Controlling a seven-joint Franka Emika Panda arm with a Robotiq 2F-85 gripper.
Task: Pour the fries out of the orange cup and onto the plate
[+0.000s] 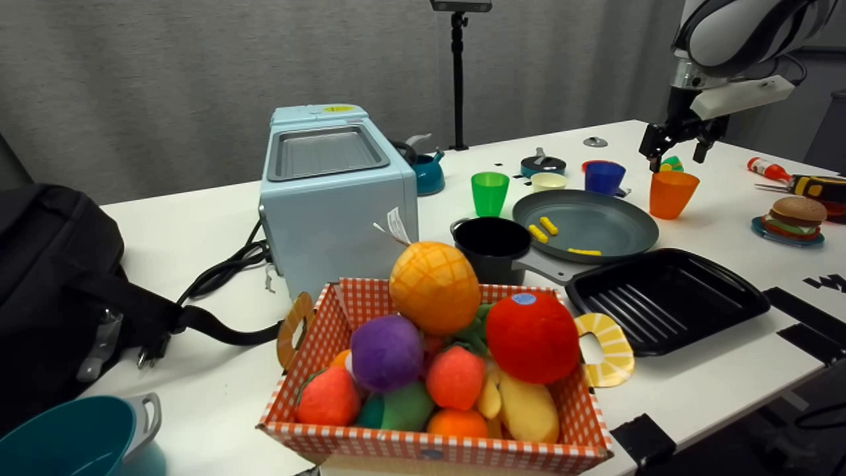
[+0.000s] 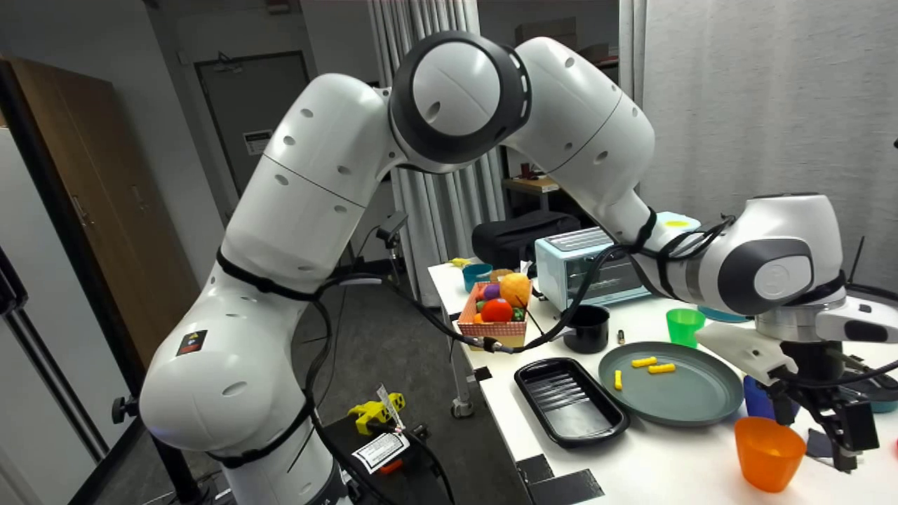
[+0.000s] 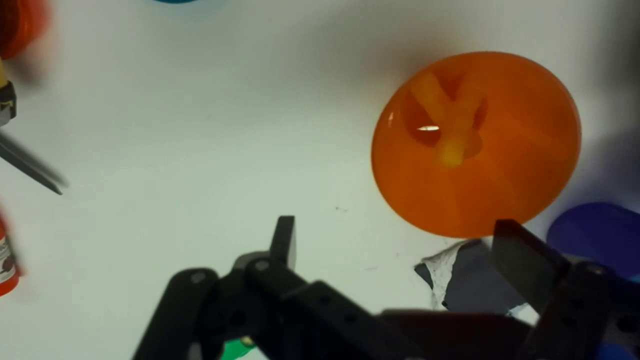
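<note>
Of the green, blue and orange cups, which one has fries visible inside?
The orange cup: the wrist view shows fries inside it. None are visible in the blue cup or the green cup.

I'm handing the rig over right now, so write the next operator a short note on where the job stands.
Gripper: open, holding nothing, near the orange cup.
Orange cup: upright beside the plate, apart from it; at least two fries inside.
Done: three fries lie on the plate; how they got there, I can't tell.
Left: grip the orange cup, pour its fries onto the plate.
</note>
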